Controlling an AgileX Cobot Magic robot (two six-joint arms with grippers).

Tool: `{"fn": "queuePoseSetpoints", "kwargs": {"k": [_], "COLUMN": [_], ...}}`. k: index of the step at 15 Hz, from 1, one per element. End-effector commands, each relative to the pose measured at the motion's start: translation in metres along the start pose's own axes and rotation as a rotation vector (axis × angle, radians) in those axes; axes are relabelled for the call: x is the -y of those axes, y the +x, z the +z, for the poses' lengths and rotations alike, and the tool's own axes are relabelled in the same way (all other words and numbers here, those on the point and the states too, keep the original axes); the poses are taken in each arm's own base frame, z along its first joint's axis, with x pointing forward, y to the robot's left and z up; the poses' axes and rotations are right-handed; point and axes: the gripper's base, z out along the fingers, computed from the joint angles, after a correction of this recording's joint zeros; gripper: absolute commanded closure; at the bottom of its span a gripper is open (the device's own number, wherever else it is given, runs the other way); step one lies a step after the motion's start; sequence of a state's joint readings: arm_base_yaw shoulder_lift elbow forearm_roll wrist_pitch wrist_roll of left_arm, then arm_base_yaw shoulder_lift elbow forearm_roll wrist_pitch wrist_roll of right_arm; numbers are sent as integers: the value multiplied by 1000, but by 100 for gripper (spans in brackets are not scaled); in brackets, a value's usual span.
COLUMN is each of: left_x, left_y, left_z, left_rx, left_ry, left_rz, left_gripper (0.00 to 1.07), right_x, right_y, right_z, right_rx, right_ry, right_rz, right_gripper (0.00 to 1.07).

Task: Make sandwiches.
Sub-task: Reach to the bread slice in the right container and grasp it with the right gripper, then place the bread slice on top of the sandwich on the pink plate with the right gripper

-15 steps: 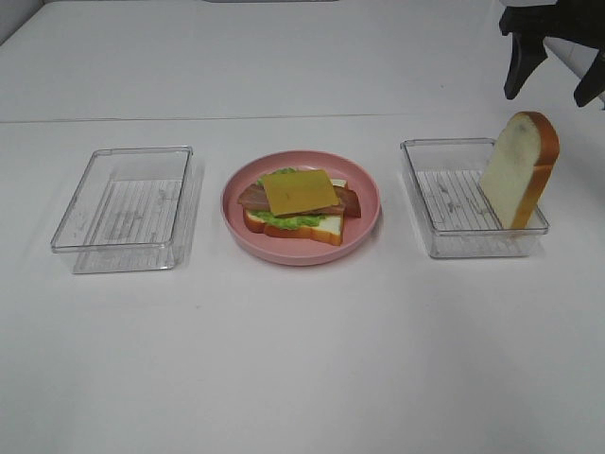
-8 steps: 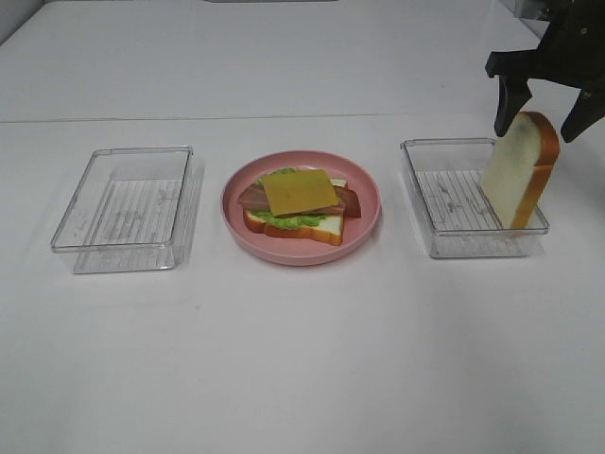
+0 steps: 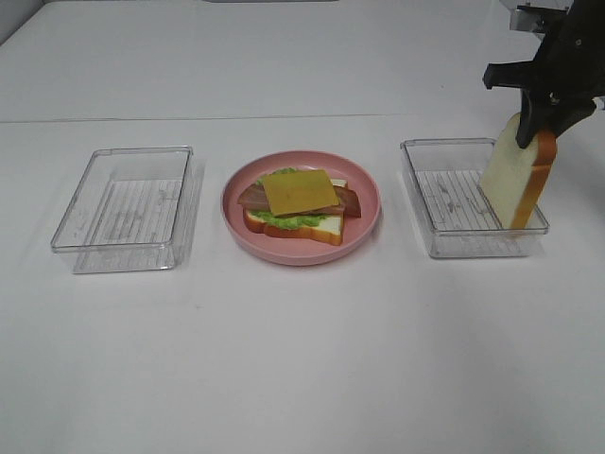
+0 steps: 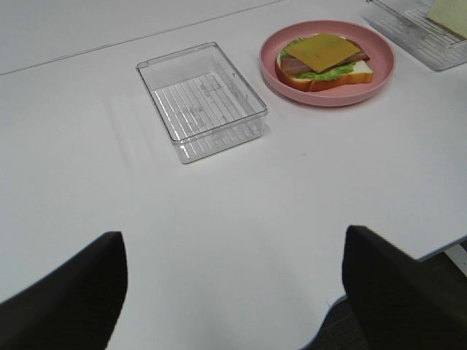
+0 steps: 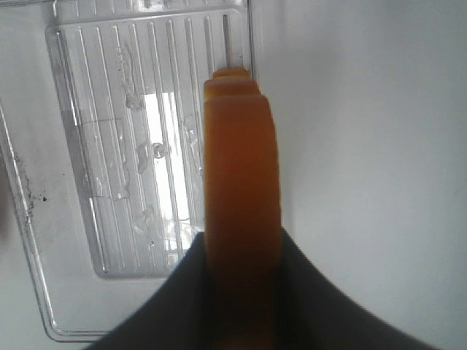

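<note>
- Exterior high view: the right gripper (image 3: 537, 121) sits on the top edge of the bread slice (image 3: 515, 180), which stands on edge, leaning against the far right wall of the right clear tray (image 3: 423, 203). The slice's long axis runs up and down, so the fingers straddle its thin dimension from above. The open-faced sandwich (image 3: 298, 205), topped by a cheese slice (image 3: 298, 191), lies on the pink plate (image 3: 369, 222), leftward of the held slice. The right arm is the nearer one.
- Right wrist view: looking down the orange crust (image 5: 241, 189), a dark finger (image 5: 310, 292) presses each face; the jaws appear narrowed onto the bread. This confirms the pinch, which the high view only suggests.
- Left wrist view: the left gripper (image 4: 233, 292) hangs spread wide and holds nothing, well back from the left clear tray (image 4: 248, 124) and the plate.
</note>
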State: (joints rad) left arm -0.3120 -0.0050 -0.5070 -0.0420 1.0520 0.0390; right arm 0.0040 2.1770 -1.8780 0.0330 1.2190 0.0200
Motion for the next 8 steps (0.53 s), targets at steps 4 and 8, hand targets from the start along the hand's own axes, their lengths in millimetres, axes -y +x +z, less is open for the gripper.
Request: {"fn": "queuePoseSetpoints", "kwargs": {"k": [4,8], "left_x": [0,0], "left_y": [1,1], "left_z": [-2,-2], "left_rx": [31,31], "left_ry": [4,4], "left_rz": [1,1], "left_gripper": [29,29], "right_x": [2,-10], "right_y": [11,19], "right_z": [-18,-53], "right_rx": [-35,43], "right_ry": [7,-110], "right_rz": [-4,-4], "right_gripper": [107,107]}}
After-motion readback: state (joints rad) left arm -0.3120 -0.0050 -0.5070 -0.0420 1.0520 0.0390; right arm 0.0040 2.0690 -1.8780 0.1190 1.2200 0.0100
